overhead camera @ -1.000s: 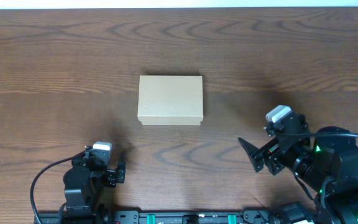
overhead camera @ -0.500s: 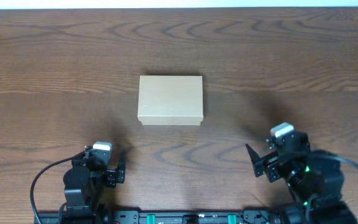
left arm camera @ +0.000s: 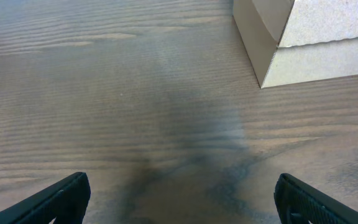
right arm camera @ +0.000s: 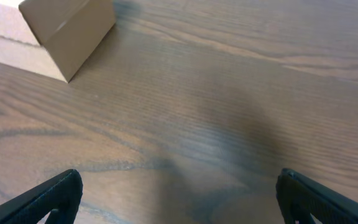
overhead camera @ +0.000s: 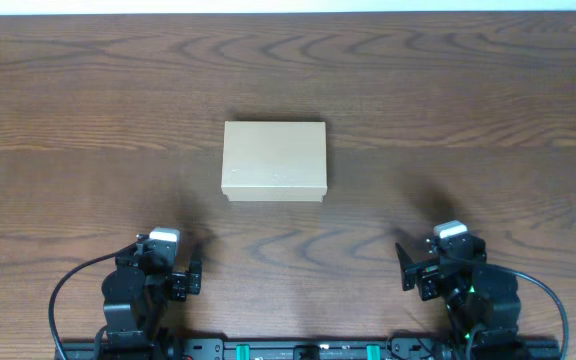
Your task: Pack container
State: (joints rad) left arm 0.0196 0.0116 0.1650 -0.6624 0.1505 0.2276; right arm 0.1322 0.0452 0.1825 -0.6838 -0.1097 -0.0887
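I see the container [overhead camera: 274,160]: plain tan cardboard box, lid flap shut. It lies flat and square-on near mid-counter [overhead camera: 448,90]. Each wrist view catches only one corner of it.

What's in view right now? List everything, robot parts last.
cardboard box: one, plain tan, closed, middle of the table, clear of both arms.
table: one, dark brown wood grain, under everything.
rail: one, black with green marks, along the near edge.
cable: two, black, one looping beside each arm's base.
left gripper: one, black, open, near-left of the box, holding nothing.
right gripper: one, black, open, near-right of the box, holding nothing.
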